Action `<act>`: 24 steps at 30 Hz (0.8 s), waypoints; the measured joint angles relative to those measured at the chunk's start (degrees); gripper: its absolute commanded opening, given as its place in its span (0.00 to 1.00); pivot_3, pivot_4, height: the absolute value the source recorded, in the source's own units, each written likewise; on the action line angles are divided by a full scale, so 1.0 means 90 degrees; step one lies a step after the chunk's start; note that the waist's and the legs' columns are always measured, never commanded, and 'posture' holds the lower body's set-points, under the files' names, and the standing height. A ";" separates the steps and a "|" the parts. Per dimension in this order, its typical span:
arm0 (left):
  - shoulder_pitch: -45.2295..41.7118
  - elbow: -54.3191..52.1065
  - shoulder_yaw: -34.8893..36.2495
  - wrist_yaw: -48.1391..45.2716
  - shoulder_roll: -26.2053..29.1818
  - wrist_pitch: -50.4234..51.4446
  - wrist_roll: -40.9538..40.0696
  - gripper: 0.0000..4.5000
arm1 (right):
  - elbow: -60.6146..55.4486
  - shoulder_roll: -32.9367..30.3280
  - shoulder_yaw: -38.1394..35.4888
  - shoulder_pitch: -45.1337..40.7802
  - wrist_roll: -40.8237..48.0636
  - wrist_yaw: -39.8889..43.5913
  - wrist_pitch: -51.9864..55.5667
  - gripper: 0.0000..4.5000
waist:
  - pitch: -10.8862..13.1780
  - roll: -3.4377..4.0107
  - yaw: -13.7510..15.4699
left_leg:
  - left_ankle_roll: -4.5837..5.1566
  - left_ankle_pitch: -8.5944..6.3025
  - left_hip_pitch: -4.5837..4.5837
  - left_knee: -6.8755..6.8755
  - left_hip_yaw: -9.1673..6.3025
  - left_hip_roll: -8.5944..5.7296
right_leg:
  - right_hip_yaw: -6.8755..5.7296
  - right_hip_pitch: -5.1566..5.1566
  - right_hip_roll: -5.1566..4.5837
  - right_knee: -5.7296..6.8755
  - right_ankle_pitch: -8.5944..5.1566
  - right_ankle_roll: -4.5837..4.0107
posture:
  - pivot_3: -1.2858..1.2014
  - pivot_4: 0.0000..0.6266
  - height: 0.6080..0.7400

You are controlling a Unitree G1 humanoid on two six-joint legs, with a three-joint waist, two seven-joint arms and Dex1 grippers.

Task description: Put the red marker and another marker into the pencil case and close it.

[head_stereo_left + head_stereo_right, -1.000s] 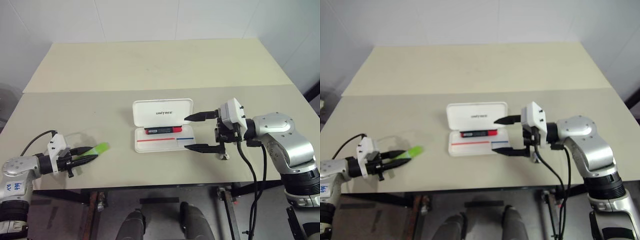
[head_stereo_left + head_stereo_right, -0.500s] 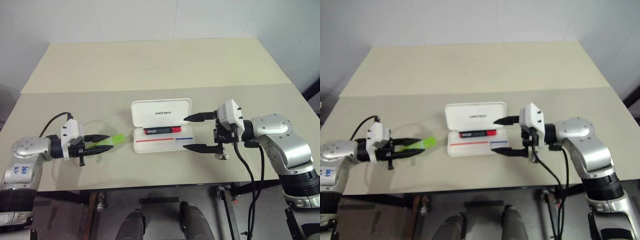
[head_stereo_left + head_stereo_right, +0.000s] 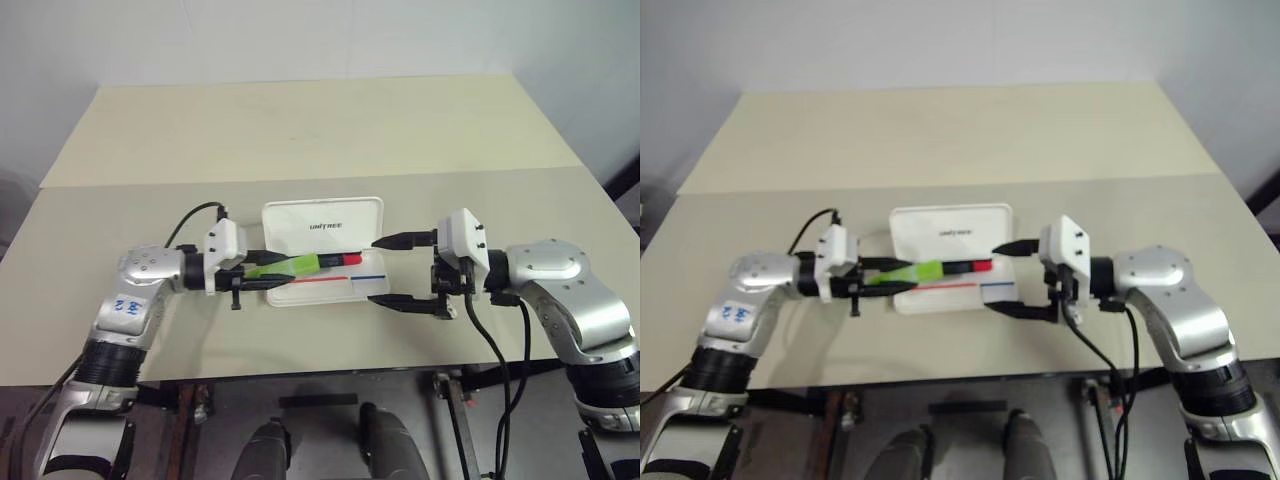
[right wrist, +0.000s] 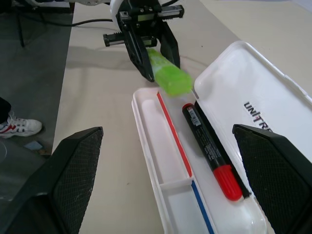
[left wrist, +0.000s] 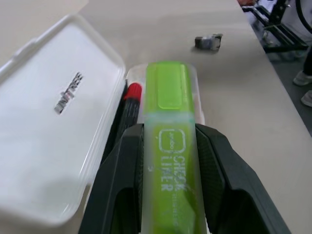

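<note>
The left gripper [image 3: 262, 279] is pinching the light green marker [image 3: 290, 267] between its two black fingers [image 5: 119, 170], squeezing the flat sides, with the cap end sticking out past the fingertips. The marker is hanging over the left end of the open pencil case [image 3: 322, 252], tip over the tray; the wrist view puts it above the case's near end, not yet resting in it as far as I can judge. Key relation: the marker's long axis is running roughly along the tray's long axis, pointing toward the robot's right, so the drop mostly calls for lowering and letting go, maybe a touch further in. The left arm is the nearer one for that; the right gripper [image 3: 402, 271] is waiting spread wide and empty at the case's right end, one finger near the lid corner, the other near the tray's front corner, whether touching I cannot tell. The green marker is looking short, flat, translucent, with white lettering on the body. The red marker [image 4: 212, 152] is lying in the tray already, along the hinge side, black body with red cap toward the right end, parallel to the red and blue stripe [image 4: 173, 129]. The lid is lying flat open behind the tray, white with small dark lettering. A small grey metal lump [image 5: 207, 41] is sitting on the table [image 3: 300, 130] beyond the case. Lid closing is still to come.
</note>
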 measured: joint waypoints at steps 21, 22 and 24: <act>-0.0685 0.0865 -0.0846 -0.0223 -0.0854 0.0003 0.0546 0.25 | -0.0726 -0.0293 -0.0742 0.1170 0.0142 -0.0558 0.0142 1.00 | 0.0002 -0.0003 0.0128 | 0.0001 0.0000 0.0000 0.0006 0.0002 -0.0003 | 0.0004 0.0005 0.0000 -0.0032 0.0006 0.0010 | 0.52 0.24 1.00; -0.0685 0.0871 -0.0846 -0.0223 -0.0845 0.0003 0.0558 0.25 | -0.0729 -0.0293 -0.0742 0.1175 0.0143 -0.0568 0.0140 1.00 | 0.0002 -0.0003 0.0130 | 0.0001 0.0000 0.0000 0.0008 0.0002 -0.0003 | 0.0004 0.0005 0.0000 -0.0031 0.0006 0.0010 | 0.52 0.24 1.00; -0.0685 0.0896 -0.0846 -0.0224 -0.0835 -0.0012 0.0578 0.25 | -0.0743 -0.0293 -0.0743 0.1204 0.0144 -0.0592 0.0138 1.00 | 0.0002 -0.0003 0.0135 | 0.0001 0.0000 0.0000 0.0010 0.0001 -0.0004 | 0.0004 0.0006 -0.0001 -0.0031 0.0006 0.0010 | 0.52 0.24 1.00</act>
